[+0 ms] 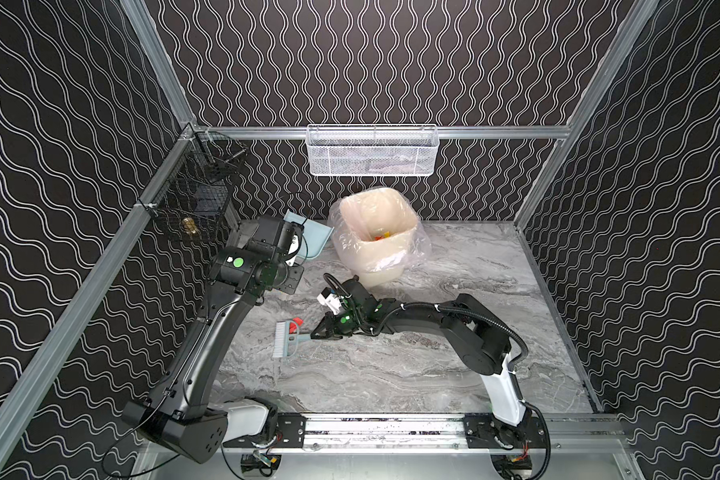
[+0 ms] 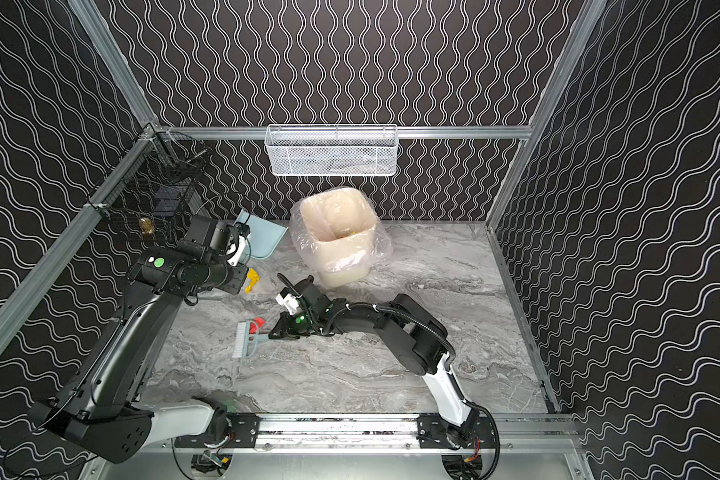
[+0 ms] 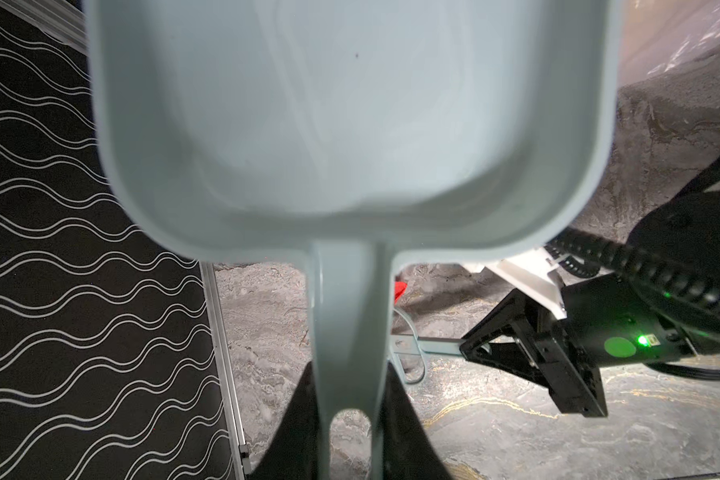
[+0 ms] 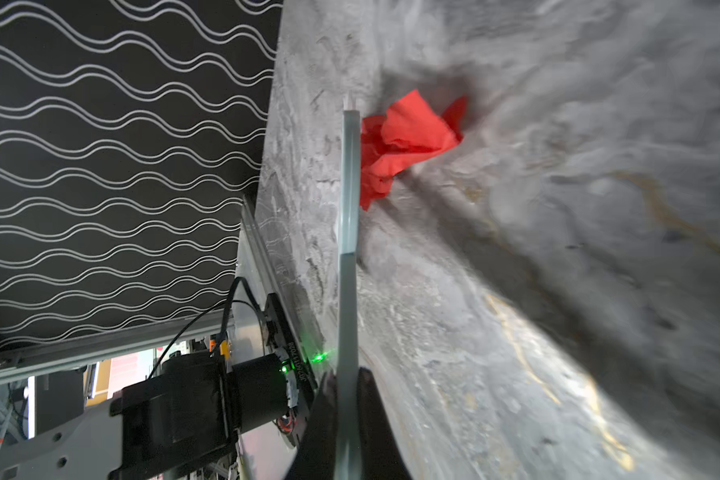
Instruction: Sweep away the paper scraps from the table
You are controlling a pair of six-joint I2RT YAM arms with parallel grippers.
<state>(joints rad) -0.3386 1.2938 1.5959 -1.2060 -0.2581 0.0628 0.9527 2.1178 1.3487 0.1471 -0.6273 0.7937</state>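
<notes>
Nearest us, the table is a smooth, glossy slab of grey-and-white swirls. Around its centre the right gripper has its fingers clamped on the flat, pale blue handle of the brush, whose white bristles sit on the 9 o'clock side. A crumpled red scrap touches the brush head at 1 o'clock. The right wrist view gives us its creased folds against the plastic, while both top views show only a blot.

We find a twisted yellow scrap at the brush's 12 o'clock in a top view; elsewhere the left arm hides it. Farther off, the left gripper is clamped on the handle of the smooth, scoop-shaped dustpan, at the bin's 9 o'clock. The cream bin stands at the table's 12 o'clock, with a clear, crinkled liner and more scraps inside.
</notes>
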